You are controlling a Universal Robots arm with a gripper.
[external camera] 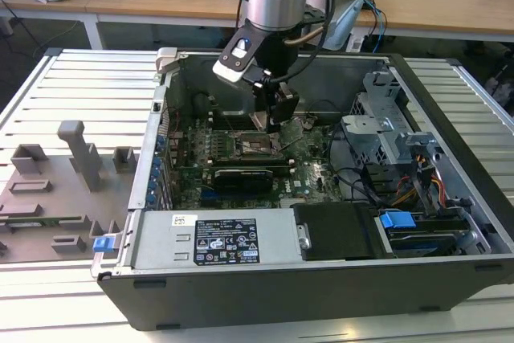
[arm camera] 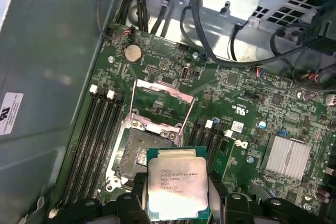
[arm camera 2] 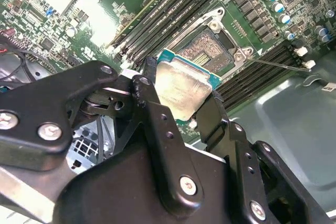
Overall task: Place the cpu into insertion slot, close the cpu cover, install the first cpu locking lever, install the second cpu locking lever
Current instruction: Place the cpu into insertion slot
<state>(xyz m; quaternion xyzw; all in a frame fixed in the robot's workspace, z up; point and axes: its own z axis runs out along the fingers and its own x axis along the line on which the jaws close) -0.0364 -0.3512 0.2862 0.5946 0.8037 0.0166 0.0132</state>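
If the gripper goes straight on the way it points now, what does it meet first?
Probably the open insertion slot or its rim: the gripper, shut on the cpu, points down at the board just beside it. Depth is unclear.

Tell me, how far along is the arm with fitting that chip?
Nothing looks finished yet. In hand: the gripper is shut on the cpu, holding it over the board near the insertion slot. That slot is empty, pin field bare, and the cpu cover stands open. Seating the chip, closing the cover and latching it down are left.
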